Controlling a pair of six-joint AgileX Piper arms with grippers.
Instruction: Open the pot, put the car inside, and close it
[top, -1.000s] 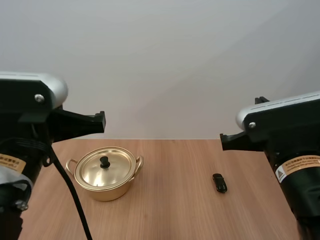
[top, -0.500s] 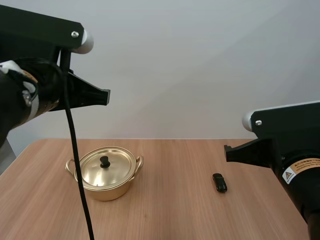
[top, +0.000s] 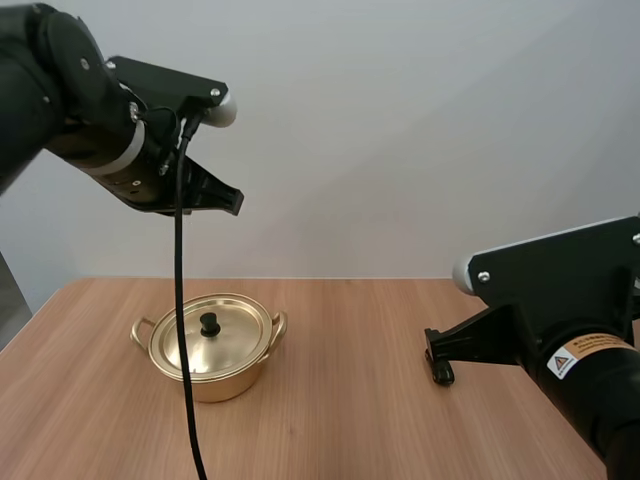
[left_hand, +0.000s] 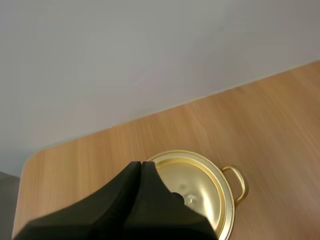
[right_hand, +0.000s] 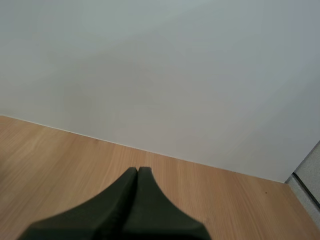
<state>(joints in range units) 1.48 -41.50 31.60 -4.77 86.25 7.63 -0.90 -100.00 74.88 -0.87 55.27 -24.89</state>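
Your left gripper (left_hand: 141, 164) and right gripper (right_hand: 137, 170) were clenched empty. Descending closed, the left would ram the knob (top: 210, 323). The car (top: 442, 374) lay at 3 o'clock from the pot (top: 212, 352).

Warning-triangle label (top: 583, 355) on right arm (top: 560, 285)

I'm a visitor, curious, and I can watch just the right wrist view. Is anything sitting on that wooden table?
Observer: Yes, a gold pot stands on the table, toward the left arm's side.
Operator: Is it open?
Observer: No, its lid is on, black knob up.
Operator: And the car?
Observer: A small black car lies on the right side, close by the right end effector.
Operator: What about the other arm?
Observer: The left end effector hangs above the pot, shut, touching nothing.
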